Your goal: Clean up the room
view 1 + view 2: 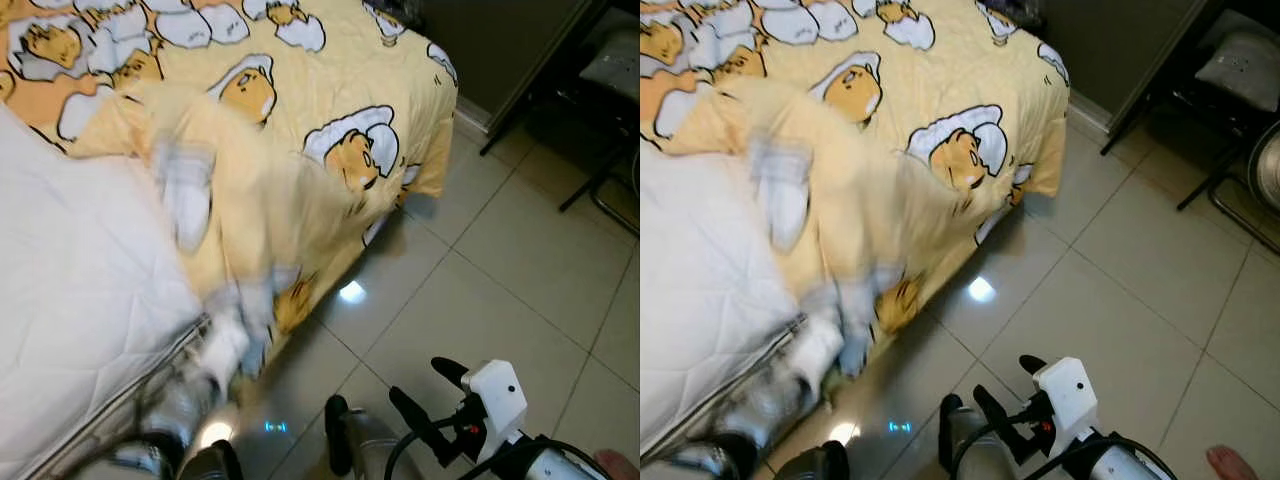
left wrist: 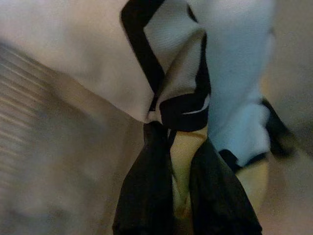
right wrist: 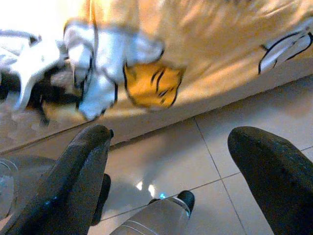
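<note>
A yellow blanket printed with white and orange cartoon figures covers the bed and hangs over its corner toward the floor. Part of it is bunched and blurred near the bed's edge. My left gripper is shut on a fold of this blanket at the side of the bed; yellow cloth shows between its black fingers. Bare white mattress lies exposed on the left. My right gripper hangs open over the tiled floor, nothing between its fingers.
Glossy beige floor tiles stretch to the right of the bed. Black chair legs and a dark cabinet stand at the far right. A person's bare toes show at the bottom right corner.
</note>
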Robot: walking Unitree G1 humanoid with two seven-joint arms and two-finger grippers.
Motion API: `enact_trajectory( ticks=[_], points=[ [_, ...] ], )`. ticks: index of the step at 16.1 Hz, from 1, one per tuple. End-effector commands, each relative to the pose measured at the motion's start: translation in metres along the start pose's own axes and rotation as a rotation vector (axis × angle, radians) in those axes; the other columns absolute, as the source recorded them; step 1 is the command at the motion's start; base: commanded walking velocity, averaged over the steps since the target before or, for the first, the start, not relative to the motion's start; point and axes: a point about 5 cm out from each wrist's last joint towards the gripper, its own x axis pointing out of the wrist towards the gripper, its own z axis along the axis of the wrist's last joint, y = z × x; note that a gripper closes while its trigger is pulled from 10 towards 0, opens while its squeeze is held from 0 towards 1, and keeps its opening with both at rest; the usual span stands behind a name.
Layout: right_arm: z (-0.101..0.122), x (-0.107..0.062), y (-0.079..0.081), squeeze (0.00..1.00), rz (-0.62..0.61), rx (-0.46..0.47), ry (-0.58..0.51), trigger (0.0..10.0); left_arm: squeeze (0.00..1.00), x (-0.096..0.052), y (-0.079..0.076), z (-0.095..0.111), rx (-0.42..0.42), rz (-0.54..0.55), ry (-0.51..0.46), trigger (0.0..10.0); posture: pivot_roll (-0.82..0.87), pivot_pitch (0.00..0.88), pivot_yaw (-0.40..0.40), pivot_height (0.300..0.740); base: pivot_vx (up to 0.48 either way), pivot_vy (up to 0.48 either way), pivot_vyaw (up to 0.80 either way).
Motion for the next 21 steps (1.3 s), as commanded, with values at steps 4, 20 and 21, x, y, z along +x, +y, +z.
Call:
enact_trajectory(
  ticks=[4,20,21],
  points=[
    [0.003,-0.003,-0.001,0.00,-0.006,0.004,0.001,10.0,0.00,-0.004,-0.015,-0.006,0.005,-0.145,-0.069,0.0,-0.33,0.274,-0.095,0.736,0.000,0.000,0.00],
    [0.003,0.008,-0.003,0.00,0.057,-0.007,-0.009,10.0,0.00,-0.038,-0.116,-0.006,-0.057,-1.047,-0.262,0.0,-0.30,0.198,-0.082,0.736,0.000,0.000,0.00],
    [0.004,0.010,-0.003,0.00,0.060,-0.012,-0.016,10.0,0.00,-0.040,-0.119,-0.009,-0.031,-1.094,-0.241,0.0,-0.30,0.193,-0.081,0.736,0.000,0.000,0.00]
  ],
)
